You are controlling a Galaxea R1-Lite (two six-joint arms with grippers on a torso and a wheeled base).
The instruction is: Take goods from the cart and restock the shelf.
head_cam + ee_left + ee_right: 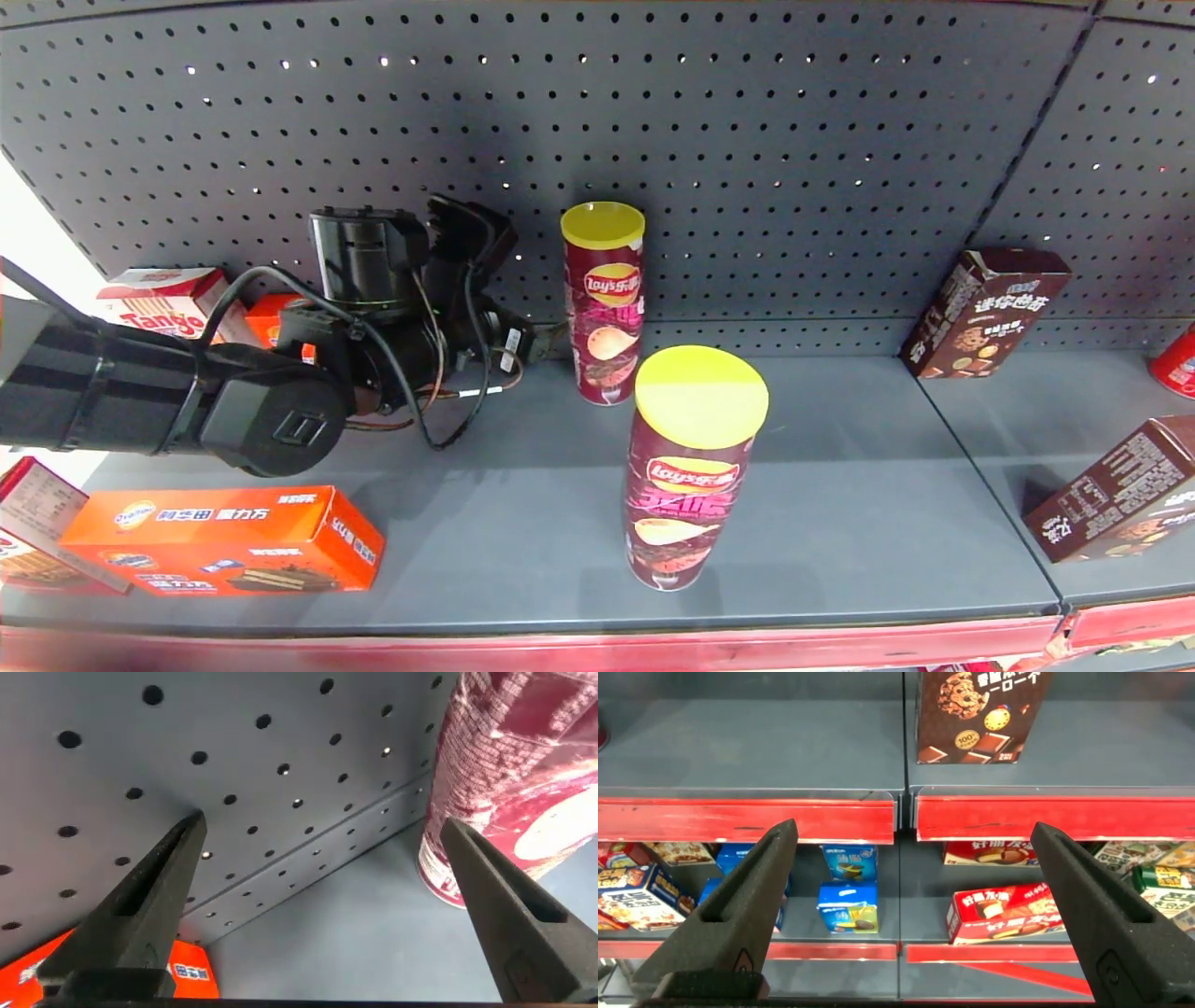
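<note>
Against the grey pegboard [794,140], the rear chips canister [603,303] stands upright just right of the left gripper [322,821] (jaws spread, holding nothing).

Print recorded by place, not transcribed.
- Rear chip can [603,303]: bore a round logo with characters beneath.
- Front chip can [688,476]: bore the same logo.
- Orange box [224,539]: carried white lettering.
- Back brown box [985,313] and front brown box [1111,490]: carried white characters and fine text.
- Red-and-white box [163,299]: showed a red wordmark.

Grey pegboard wall [794,140] — backlit holes
</note>
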